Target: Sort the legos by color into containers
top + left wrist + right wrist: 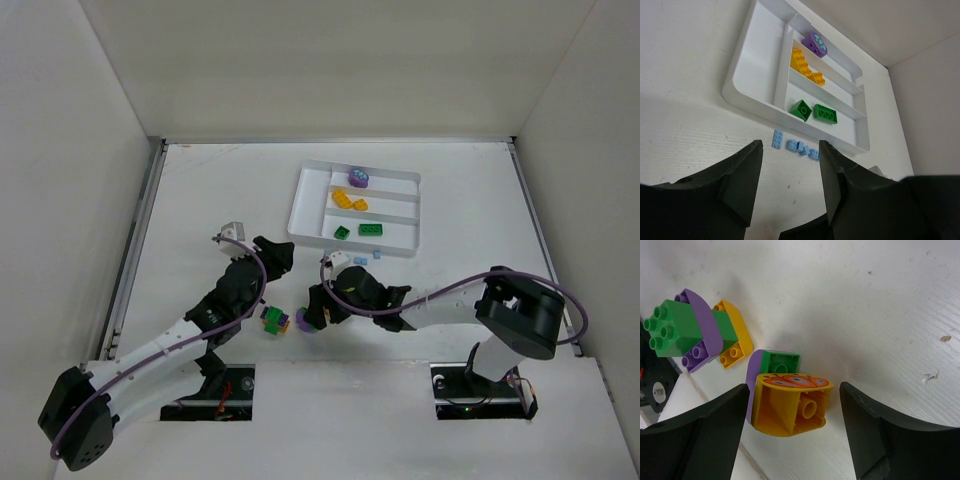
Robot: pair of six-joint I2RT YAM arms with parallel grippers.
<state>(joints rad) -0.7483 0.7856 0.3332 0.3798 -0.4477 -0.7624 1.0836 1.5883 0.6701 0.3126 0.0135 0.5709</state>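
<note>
Two hands, fingers apart, nothing clamped.
Right hand (794,390) straddles a yellow-purple-green lego clump (790,412) on the desk (865,300): one finger at its purple side, the other standing off; a second clump (690,332) lies outside the nearer finger. Left hand (790,146) holds nothing; pale blue legos (777,139) sit just ahead of its fingertips, the tray (747,75) beyond them.

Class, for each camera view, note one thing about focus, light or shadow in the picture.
Top view: even, soft light; faint shadows under the arms. Left wrist view: tray sharp, left claw dark and blurred near the lens. Right wrist view: yellow clump crisp, right claw dark and soft-edged.
</note>
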